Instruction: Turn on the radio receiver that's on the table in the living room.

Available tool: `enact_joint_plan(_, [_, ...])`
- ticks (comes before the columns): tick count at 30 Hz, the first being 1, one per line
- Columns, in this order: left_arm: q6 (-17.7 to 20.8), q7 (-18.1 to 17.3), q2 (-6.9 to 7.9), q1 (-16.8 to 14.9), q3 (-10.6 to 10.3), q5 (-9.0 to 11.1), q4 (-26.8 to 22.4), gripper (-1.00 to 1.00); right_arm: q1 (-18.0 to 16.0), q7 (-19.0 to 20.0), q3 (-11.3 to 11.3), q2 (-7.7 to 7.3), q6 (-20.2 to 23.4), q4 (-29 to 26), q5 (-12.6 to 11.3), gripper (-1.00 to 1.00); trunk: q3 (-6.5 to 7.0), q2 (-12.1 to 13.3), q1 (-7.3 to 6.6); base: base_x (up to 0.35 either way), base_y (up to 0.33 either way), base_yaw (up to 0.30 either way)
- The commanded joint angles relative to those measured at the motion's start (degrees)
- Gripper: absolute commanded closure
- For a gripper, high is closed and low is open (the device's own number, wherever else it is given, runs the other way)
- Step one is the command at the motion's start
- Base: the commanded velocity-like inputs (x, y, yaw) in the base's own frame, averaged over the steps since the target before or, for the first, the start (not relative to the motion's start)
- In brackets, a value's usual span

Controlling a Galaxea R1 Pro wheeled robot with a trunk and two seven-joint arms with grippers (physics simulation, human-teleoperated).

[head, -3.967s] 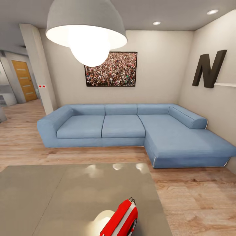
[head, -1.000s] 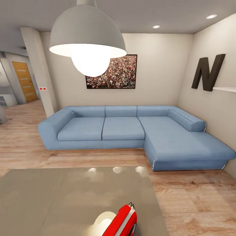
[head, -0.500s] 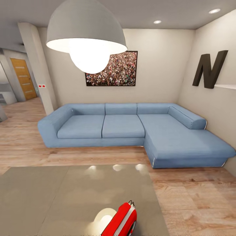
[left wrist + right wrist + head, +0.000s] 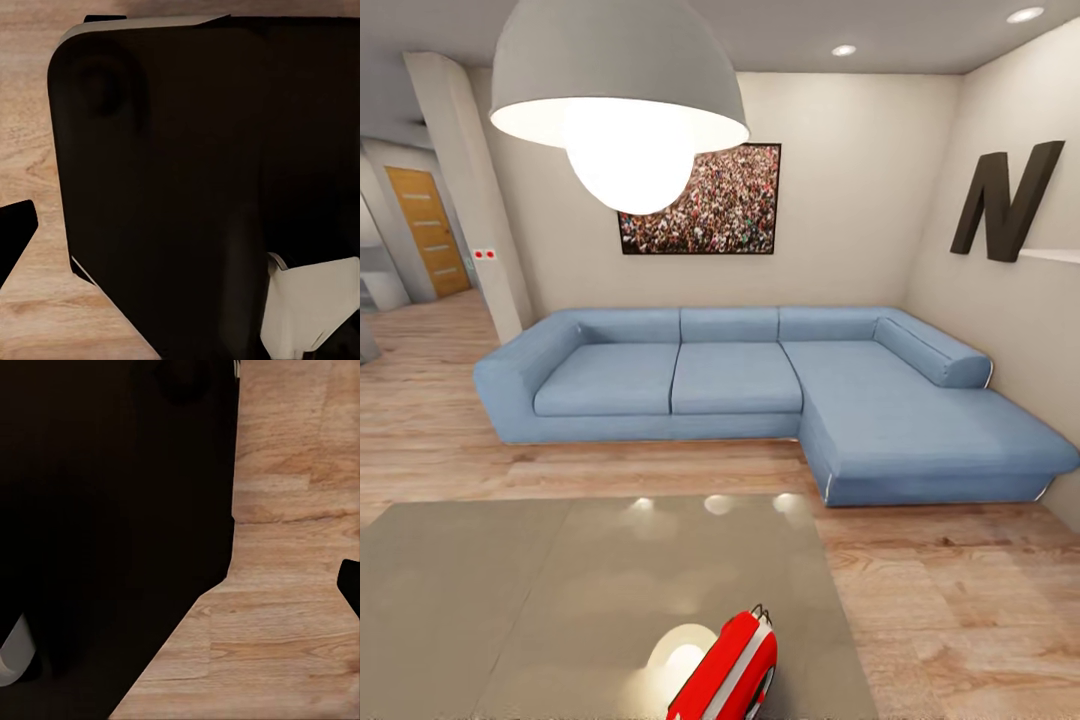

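I face the living room's blue sofa [image 4: 760, 385] across the table [image 4: 510, 600], where the radio receiver [image 4: 728, 672] stands at the near edge, within reach for its switch. Its lower half is cut off and its dial barely shows. My wrist cameras catch dark bodywork and wood floor [image 4: 292, 585], so I cannot tell either gripper's state.
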Motion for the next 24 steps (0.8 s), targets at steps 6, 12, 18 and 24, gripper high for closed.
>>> enact_joint_plan(6, [0.0,0.0,0.05,0.0,0.0,0.1,0.0,-1.00,0.0,0.0,0.0,0.00,0.0,0.0,0.0,-1.00,-0.57,0.0,0.00,0.000,0.000,0.000])
enact_joint_plan(12, [0.0,-0.1,0.07,0.0,-0.1,0.1,0.1,-1.00,0.0,0.0,0.0,0.00,0.0,0.0,0.0,-1.00,-1.13,0.0,0.00,0.000,0.000,0.000])
enact_joint_plan(18, [0.0,-0.2,0.21,0.0,-0.3,0.0,0.1,-1.00,0.0,0.0,0.0,0.00,0.0,0.0,0.0,-1.00,-1.69,0.0,0.00,0.000,0.000,0.000])
enact_joint_plan(24, [0.0,-0.2,0.22,0.0,-0.3,0.0,0.1,-1.00,0.0,0.0,0.0,-0.06,0.0,0.0,0.0,-1.00,-2.26,0.0,0.00,0.000,0.000,0.000])
